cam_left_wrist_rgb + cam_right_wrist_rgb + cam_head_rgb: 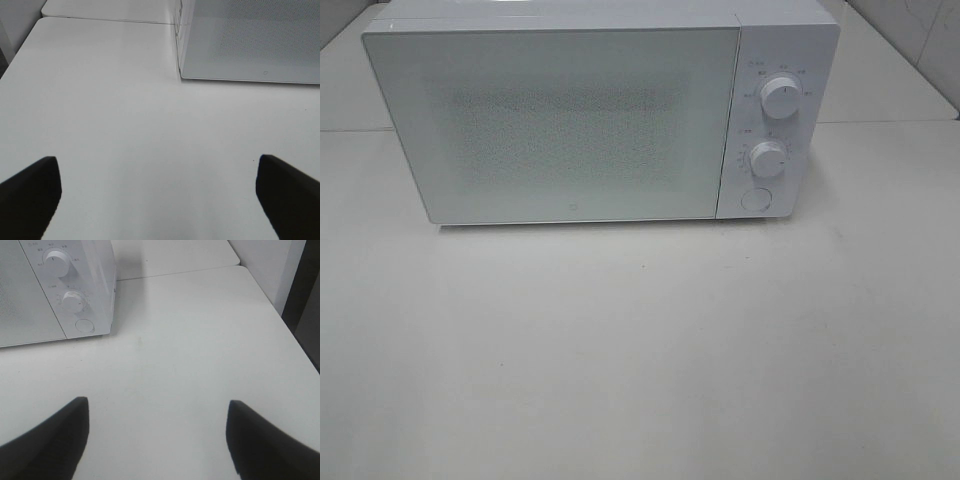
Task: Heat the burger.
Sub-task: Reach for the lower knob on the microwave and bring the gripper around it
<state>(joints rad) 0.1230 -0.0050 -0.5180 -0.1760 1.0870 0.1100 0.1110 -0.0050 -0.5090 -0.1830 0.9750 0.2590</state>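
Exterior high view gives you a white microwave (580, 120) standing at the back of a pale table (640, 360), its door (555, 125) shut flat. The upper knob (780, 97), lower knob (768, 159) and round release button (755, 199) line the right-hand panel. You see no burger here and neither arm reaches into this picture. The speckled door glass does not let you see inside, so you cannot tell whether the burger is already in the oven. Left wrist view shows you the left gripper (156, 161) with its dark fingers spread wide and nothing between them, over bare table, the near corner of the microwave ahead of it. Right wrist view shows the right gripper (157, 404) likewise spread wide and empty, facing the control panel end of the oven, well apart from it. No burger shows here either. As for progress, you can only judge this much: the door is closed and both tools are free, so either loading has not begun or the heating step is at hand.
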